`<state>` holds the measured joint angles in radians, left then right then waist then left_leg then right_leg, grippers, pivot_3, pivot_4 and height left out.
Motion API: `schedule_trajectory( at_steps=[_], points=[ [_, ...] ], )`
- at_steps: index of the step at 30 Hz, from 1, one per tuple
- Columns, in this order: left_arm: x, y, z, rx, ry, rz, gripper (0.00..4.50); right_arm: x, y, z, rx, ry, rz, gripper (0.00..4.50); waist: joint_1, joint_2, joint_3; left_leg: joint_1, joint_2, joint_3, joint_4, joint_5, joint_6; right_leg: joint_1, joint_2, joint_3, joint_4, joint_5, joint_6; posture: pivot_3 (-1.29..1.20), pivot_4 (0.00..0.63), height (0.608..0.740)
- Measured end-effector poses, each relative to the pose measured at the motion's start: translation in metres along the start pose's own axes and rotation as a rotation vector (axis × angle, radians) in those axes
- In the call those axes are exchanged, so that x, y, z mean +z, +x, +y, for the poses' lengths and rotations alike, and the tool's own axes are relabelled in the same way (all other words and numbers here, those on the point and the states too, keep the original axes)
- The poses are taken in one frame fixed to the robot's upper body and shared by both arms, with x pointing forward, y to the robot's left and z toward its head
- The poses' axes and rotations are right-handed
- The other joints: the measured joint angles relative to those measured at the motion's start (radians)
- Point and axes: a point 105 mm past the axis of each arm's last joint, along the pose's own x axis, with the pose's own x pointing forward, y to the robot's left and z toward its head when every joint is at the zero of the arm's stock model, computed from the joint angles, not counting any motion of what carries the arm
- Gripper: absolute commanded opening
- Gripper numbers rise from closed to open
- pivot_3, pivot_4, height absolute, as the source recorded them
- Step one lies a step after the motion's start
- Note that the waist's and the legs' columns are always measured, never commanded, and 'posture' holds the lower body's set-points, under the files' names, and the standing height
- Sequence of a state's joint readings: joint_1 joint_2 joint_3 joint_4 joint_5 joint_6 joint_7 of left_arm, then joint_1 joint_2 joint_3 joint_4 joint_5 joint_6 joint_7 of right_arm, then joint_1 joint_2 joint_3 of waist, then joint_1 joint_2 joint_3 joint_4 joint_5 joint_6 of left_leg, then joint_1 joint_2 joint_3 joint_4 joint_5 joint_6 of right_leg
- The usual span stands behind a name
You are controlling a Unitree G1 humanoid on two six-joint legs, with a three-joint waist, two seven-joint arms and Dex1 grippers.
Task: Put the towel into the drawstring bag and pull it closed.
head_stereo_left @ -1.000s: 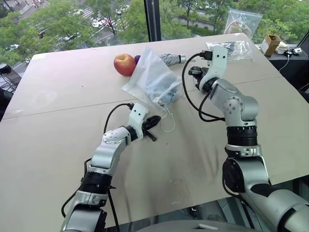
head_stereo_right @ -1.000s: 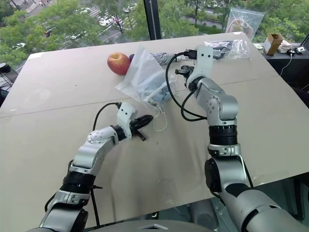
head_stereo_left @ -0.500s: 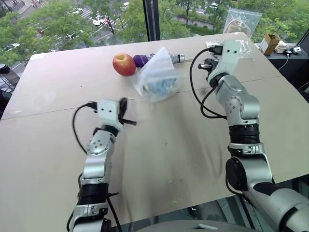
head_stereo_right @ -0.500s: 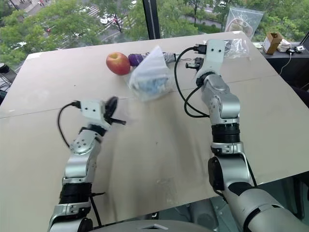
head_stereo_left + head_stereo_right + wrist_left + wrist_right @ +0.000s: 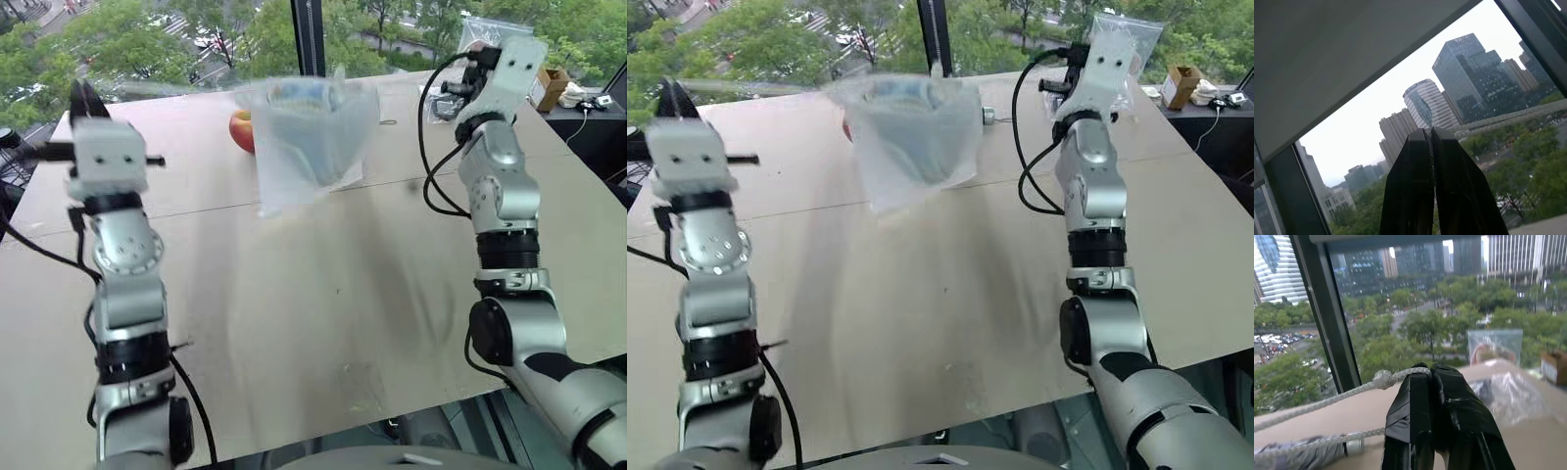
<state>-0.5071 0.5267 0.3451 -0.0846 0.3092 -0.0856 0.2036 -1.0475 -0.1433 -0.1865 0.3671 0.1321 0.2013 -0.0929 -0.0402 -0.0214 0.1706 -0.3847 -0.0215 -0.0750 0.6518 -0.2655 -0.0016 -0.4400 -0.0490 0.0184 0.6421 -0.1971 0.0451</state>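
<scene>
The drawstring bag (image 5: 309, 137) hangs blurred in the air above the table (image 5: 323, 304), stretched between two raised arms, with the towel (image 5: 306, 96) showing as a pale blue mass through the upper part of its thin fabric. From the bag, the left gripper (image 5: 83, 98) is out at about nine o'clock, held high near the table's left edge, fingers pressed together on a thin cord (image 5: 1431, 152) that runs between them in the left wrist view. The right gripper (image 5: 1431, 374) is at about three o'clock from the bag, lifted over the far right of the table, its black fingers clamped on the white drawstring (image 5: 1327, 401), whose knot sits just beside the fingertips in the right wrist view; a second strand runs below it. Behind the bag, at about eleven o'clock and partly hidden by it, an apple (image 5: 240, 132) rests on the table. The folded umbrella's metal tip (image 5: 1354, 446) lies on the table near the right gripper. Farther back at roughly one to two o'clock stand clear plastic bags (image 5: 1496, 346) and a small cardboard box (image 5: 549, 88) near the window frame (image 5: 307, 39). The table below the hanging bag is bare.
</scene>
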Motion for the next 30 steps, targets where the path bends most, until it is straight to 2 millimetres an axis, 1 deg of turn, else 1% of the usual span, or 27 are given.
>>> schedule_trajectory(
  at_steps=[3, 5, 6, 7, 8, 9, 10, 11, 12, 13, 15, 16, 17, 18, 20, 22, 24, 26, 27, 28, 29, 30],
  points=[
    [0.012, 0.019, 0.006, 0.035, -0.03, -0.035, 0.04, 0.026, 0.005, 0.013, 0.057, -0.031, -0.096, 0.0, -0.004, 0.0, 0.0, 0.0, 0.0, 0.0, 0.0, 0.0, 0.0, 0.0, 0.0, 0.0, 0.0, 0.0, 0.0, 0.0, 0.15, 0.74],
    [0.018, 0.032, 0.009, 0.039, -0.062, -0.05, 0.04, 0.051, 0.004, 0.024, 0.1, -0.076, -0.198, 0.0, -0.004, 0.0, 0.0, -0.001, 0.001, 0.0, 0.0, 0.0, -0.001, -0.002, 0.0, 0.001, 0.0, 0.0, 0.0, 0.0, 0.15, 0.74],
    [0.017, 0.034, 0.003, 0.001, -0.091, -0.034, 0.04, 0.055, 0.002, 0.031, 0.135, -0.093, -0.213, 0.0, -0.003, 0.0, 0.0, -0.001, 0.001, 0.0, -0.001, 0.001, -0.002, -0.002, 0.0, 0.0, 0.0, 0.0, 0.0, 0.0, 0.15, 0.74],
    [0.012, 0.034, -0.003, -0.038, -0.106, -0.007, 0.04, 0.053, 0.002, 0.035, 0.159, -0.105, -0.208, 0.0, -0.003, 0.0, -0.001, 0.001, 0.001, 0.001, -0.001, 0.001, -0.002, 0.0, 0.0, 0.0, 0.0, 0.0, 0.0, 0.0, 0.15, 0.74],
    [-0.003, 0.029, -0.026, -0.156, -0.155, 0.073, 0.04, 0.041, 0.0, 0.044, 0.226, -0.136, -0.15, 0.0, -0.003, 0.002, -0.003, 0.002, 0.0, 0.002, -0.001, 0.0, 0.0, 0.002, 0.0, 0.0, -0.001, 0.0, 0.0, 0.0, 0.15, 0.74],
    [-0.018, 0.019, -0.047, -0.249, -0.183, 0.149, 0.04, 0.025, -0.002, 0.052, 0.279, -0.162, -0.084, 0.0, -0.003, 0.003, -0.004, 0.006, 0.0, 0.002, -0.001, 0.0, 0.0, 0.006, 0.0, 0.0, -0.001, 0.0, 0.0, 0.0, 0.15, 0.74],
    [-0.029, 0.005, -0.064, -0.315, -0.197, 0.201, 0.04, 0.008, -0.007, 0.058, 0.315, -0.176, -0.031, 0.0, -0.004, 0.003, -0.004, 0.007, 0.0, 0.001, -0.001, 0.0, 0.0, 0.007, 0.0, 0.0, -0.002, 0.0, 0.0, 0.0, 0.15, 0.74],
    [-0.034, -0.014, -0.084, -0.368, -0.223, 0.227, 0.04, -0.012, -0.014, 0.063, 0.332, -0.171, 0.021, 0.0, -0.004, -0.001, 0.001, 0.002, 0.0, 0.001, 0.001, 0.0, 0.0, 0.003, 0.0, 0.0, 0.0, 0.0, 0.0, 0.0, 0.15, 0.74],
    [-0.033, -0.016, -0.085, -0.362, -0.217, 0.215, 0.04, -0.015, -0.015, 0.062, 0.325, -0.163, 0.029, 0.0, -0.004, -0.006, 0.005, -0.005, 0.0, 0.0, 0.003, 0.0, 0.0, -0.005, 0.001, 0.001, 0.003, 0.001, 0.0, 0.0, 0.15, 0.74],
    [-0.026, -0.009, -0.073, -0.288, -0.193, 0.163, 0.04, -0.008, -0.012, 0.054, 0.276, -0.14, -0.002, 0.0, -0.004, -0.008, 0.006, -0.019, 0.002, -0.003, 0.009, 0.005, -0.008, -0.018, 0.002, -0.001, 0.005, 0.004, -0.002, 0.0, 0.15, 0.74],
    [-0.012, 0.014, -0.037, -0.113, -0.177, 0.083, 0.04, 0.02, -0.003, 0.036, 0.175, -0.106, -0.094, 0.0, -0.002, -0.008, 0.006, -0.03, 0.003, -0.006, 0.014, 0.006, -0.01, -0.028, 0.002, -0.003, 0.008, 0.005, -0.002, 0.0, 0.15, 0.74],
    [-0.006, 0.023, -0.019, -0.032, -0.179, 0.057, 0.04, 0.034, 0.0, 0.028, 0.133, -0.092, -0.14, 0.0, -0.001, -0.008, 0.005, -0.03, 0.003, -0.007, 0.013, 0.006, -0.01, -0.028, 0.002, -0.003, 0.007, 0.005, -0.002, 0.0, 0.15, 0.74],
    [0.0, 0.03, -0.003, 0.04, -0.181, 0.022, 0.04, 0.052, 0.001, 0.02, 0.093, -0.075, -0.205, 0.0, -0.001, -0.006, 0.001, -0.028, 0.003, -0.006, 0.012, 0.006, -0.01, -0.026, 0.001, -0.002, 0.005, 0.005, -0.002, 0.0, 0.15, 0.74],
    [0.002, 0.03, 0.0, 0.052, -0.181, 0.012, 0.04, 0.058, 0.001, 0.017, 0.079, -0.072, -0.23, 0.0, -0.001, -0.004, -0.001, -0.027, 0.001, -0.005, 0.01, 0.006, -0.01, -0.025, 0.0, -0.002, 0.003, 0.005, -0.002, 0.0, 0.15, 0.74],
    [0.0, 0.028, -0.001, 0.047, -0.18, 0.012, 0.04, 0.06, 0.001, 0.015, 0.071, -0.068, -0.239, 0.0, -0.001, -0.004, -0.001, -0.025, 0.001, -0.004, 0.009, 0.006, -0.01, -0.024, 0.0, -0.001, 0.003, 0.005, -0.002, 0.0, 0.15, 0.74],
    [-0.006, 0.021, -0.015, 0.016, -0.197, 0.045, 0.04, 0.053, -0.001, 0.015, 0.073, -0.077, -0.219, 0.0, -0.001, -0.004, -0.001, -0.026, 0.001, -0.001, 0.011, 0.006, -0.01, -0.023, 0.0, -0.002, 0.005, 0.006, -0.001, 0.0, 0.15, 0.74],
    [-0.008, 0.02, -0.015, 0.017, -0.194, 0.051, 0.04, 0.049, 0.0, 0.014, 0.067, -0.084, -0.207, 0.0, -0.002, -0.004, -0.001, -0.026, 0.001, -0.001, 0.013, 0.006, -0.009, -0.023, 0.001, -0.002, 0.006, 0.006, -0.002, 0.0, 0.15, 0.74],
    [-0.011, 0.019, -0.011, 0.042, -0.19, 0.061, 0.04, 0.046, 0.001, 0.008, 0.029, -0.083, -0.196, 0.0, -0.002, -0.004, -0.001, -0.025, 0.001, -0.001, 0.014, 0.006, -0.009, -0.023, 0.001, -0.002, 0.008, 0.006, -0.002, 0.0, 0.15, 0.74],
    [-0.014, 0.017, -0.009, 0.055, -0.185, 0.071, 0.04, 0.044, 0.001, 0.003, -0.001, -0.074, -0.186, 0.0, -0.001, -0.004, -0.001, -0.025, 0.001, -0.001, 0.014, 0.006, -0.009, -0.023, 0.001, -0.001, 0.008, 0.006, -0.002, 0.0, 0.15, 0.74],
    [-0.02, 0.014, -0.004, 0.076, -0.175, 0.094, 0.04, 0.04, 0.002, -0.008, -0.055, -0.05, -0.168, 0.0, -0.001, -0.004, -0.001, -0.025, 0.001, -0.001, 0.015, 0.006, -0.009, -0.023, 0.001, -0.001, 0.009, 0.006, -0.002, 0.0, 0.15, 0.74],
    [-0.029, 0.009, 0.001, 0.119, -0.18, 0.138, 0.04, 0.032, 0.002, -0.023, -0.134, 0.004, -0.136, 0.0, -0.001, -0.004, -0.001, -0.025, 0.001, -0.001, 0.015, 0.006, -0.009, -0.023, 0.001, -0.001, 0.009, 0.006, -0.002, 0.0, 0.15, 0.74],
    [-0.042, 0.001, 0.006, 0.17, -0.199, 0.198, 0.04, 0.021, 0.001, -0.042, -0.225, 0.055, -0.089, 0.0, 0.0, -0.005, -0.002, -0.024, 0.002, -0.001, 0.015, 0.006, -0.009, -0.022, 0.001, -0.001, 0.009, 0.006, -0.002, 0.0, 0.15, 0.74]
  ],
)
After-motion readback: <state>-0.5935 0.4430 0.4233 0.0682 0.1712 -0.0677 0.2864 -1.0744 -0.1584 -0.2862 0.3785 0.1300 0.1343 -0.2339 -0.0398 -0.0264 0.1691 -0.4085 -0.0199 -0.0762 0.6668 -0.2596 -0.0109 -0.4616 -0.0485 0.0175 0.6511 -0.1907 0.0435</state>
